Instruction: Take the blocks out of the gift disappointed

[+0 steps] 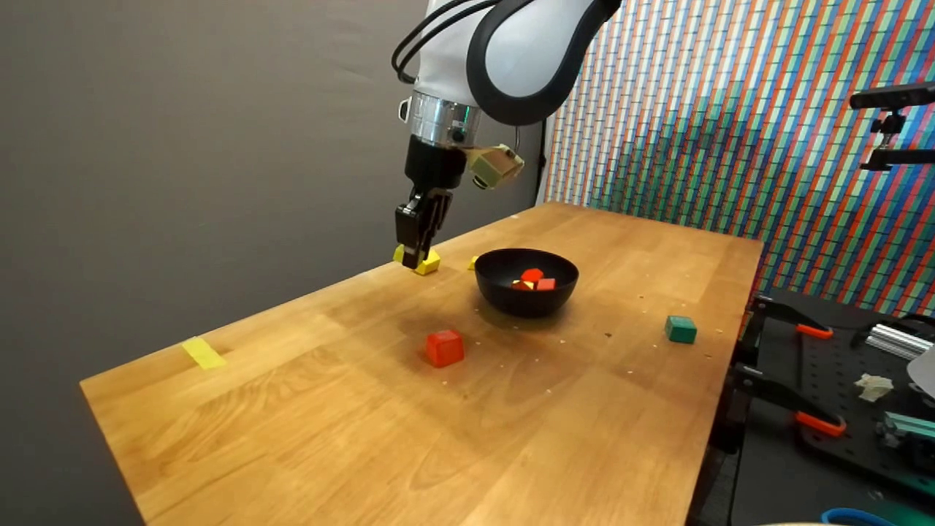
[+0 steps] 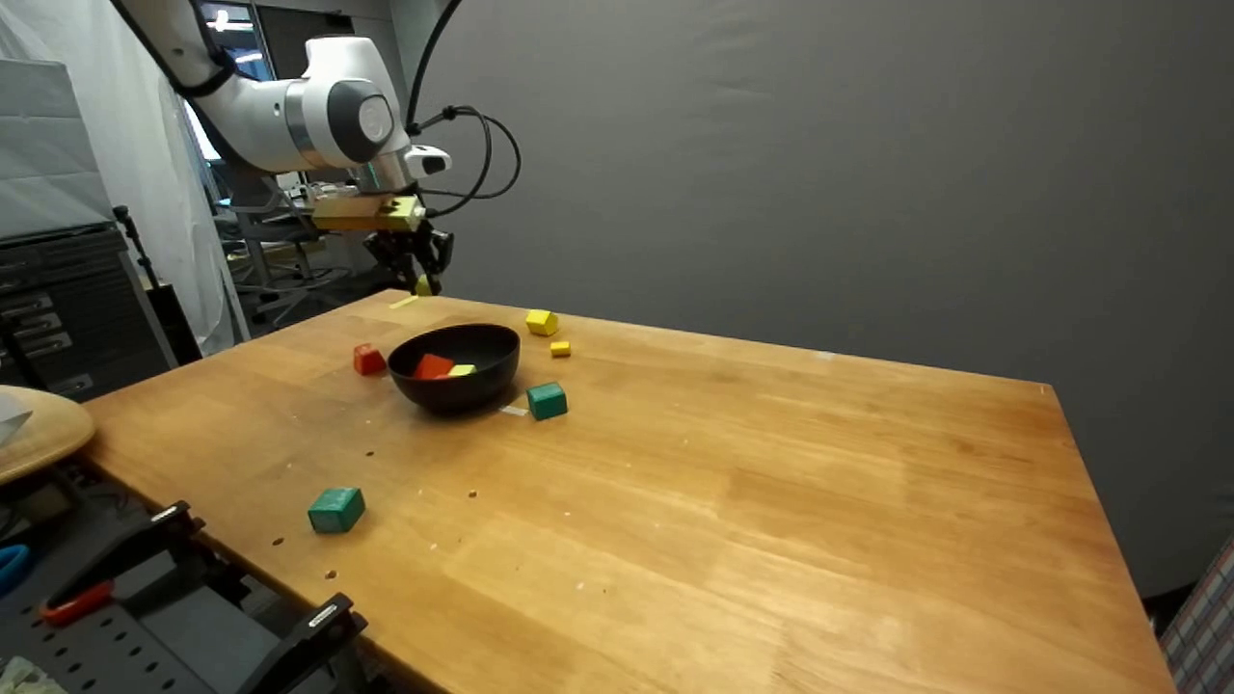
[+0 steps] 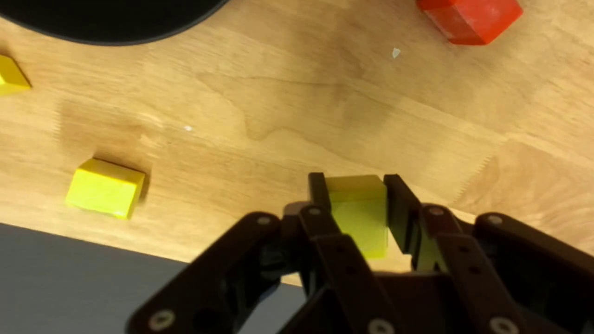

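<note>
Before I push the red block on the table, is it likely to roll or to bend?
The red block will probably slide rather than roll, as its faces look flat. It seems stiff, judging by straight edges. Much smaller than the bowl, it is probably light.

Rounded robotic arm (image 2: 260, 120) with a smooth white shell (image 1: 537, 47): a thick curved black trim (image 1: 527, 111) bordered the shell, and a dark grey joint cap (image 2: 342, 111) bore a pale round disc (image 2: 375, 120). Slim black cables (image 2: 489, 145) formed loops outside. A shiny silver metal collar (image 1: 443, 120) showed a greenish tinge. A boxy yellowish-tan housing (image 2: 362, 213) was fixed near a black cylindrical coupling (image 1: 434, 162). Two-fingered, jointed black hand (image 3: 356, 204): round silvery screw heads (image 3: 161, 320) studded its dark bar-shaped linkages (image 3: 220, 262); its flat-sided black fingers (image 3: 402, 213) were narrow and square-ended.
</note>
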